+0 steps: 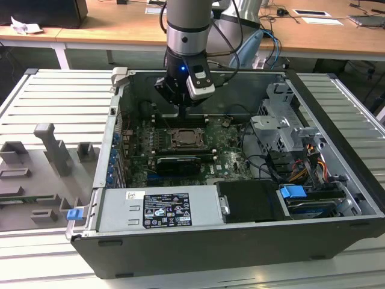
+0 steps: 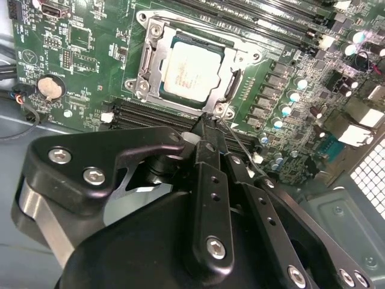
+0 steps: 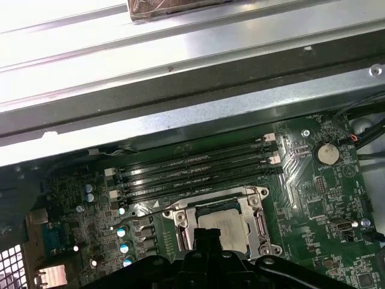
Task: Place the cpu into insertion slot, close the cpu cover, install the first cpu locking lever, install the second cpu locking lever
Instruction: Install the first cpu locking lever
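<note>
The cpu (image 2: 191, 72) lies in the insertion slot (image 2: 231, 90), its pale metal top showing through the window of the cpu cover (image 2: 150, 63), which lies flat over it. In the exterior view the socket (image 1: 186, 138) sits mid-motherboard, with my gripper (image 1: 182, 112) just above its far edge. My gripper (image 2: 205, 123) is shut, its tips at the socket's corner. A thin wire locking lever (image 2: 243, 147) sticks out from that corner, close alongside one finger (image 2: 258, 198). The first wrist view has the cpu (image 3: 227, 227), the lever (image 3: 147, 213) and my gripper (image 3: 207, 236).
Long black memory slots (image 3: 192, 171) run beside the socket, and a coin battery (image 2: 51, 88) sits on the board. The open case has a steel wall (image 3: 180, 114) near the arm, a power supply (image 1: 159, 208) in front and a drive cage (image 1: 283, 129) at the exterior view's right.
</note>
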Robot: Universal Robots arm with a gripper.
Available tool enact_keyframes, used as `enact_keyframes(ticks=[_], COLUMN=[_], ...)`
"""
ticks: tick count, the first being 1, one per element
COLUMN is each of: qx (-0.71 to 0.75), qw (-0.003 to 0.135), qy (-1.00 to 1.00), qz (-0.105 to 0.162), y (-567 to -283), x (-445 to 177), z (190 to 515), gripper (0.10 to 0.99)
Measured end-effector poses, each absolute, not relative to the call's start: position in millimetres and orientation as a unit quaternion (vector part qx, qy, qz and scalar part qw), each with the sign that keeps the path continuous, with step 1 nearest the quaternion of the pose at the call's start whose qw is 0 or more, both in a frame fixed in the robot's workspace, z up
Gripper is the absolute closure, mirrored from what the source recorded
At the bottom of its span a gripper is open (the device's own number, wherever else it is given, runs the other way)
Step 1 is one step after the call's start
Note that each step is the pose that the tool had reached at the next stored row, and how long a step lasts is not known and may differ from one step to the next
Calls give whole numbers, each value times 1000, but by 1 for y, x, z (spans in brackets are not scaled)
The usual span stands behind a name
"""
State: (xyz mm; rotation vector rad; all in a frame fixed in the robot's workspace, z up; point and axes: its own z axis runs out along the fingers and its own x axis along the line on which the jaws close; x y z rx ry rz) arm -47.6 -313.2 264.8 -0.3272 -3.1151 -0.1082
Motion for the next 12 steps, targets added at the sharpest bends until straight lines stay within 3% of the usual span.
enact_keyframes(ticks=[12], qx=[5], qw=[7], qy=[-999], qz=[-34], y=[-313], x=[-48], z=[265], gripper=[980])
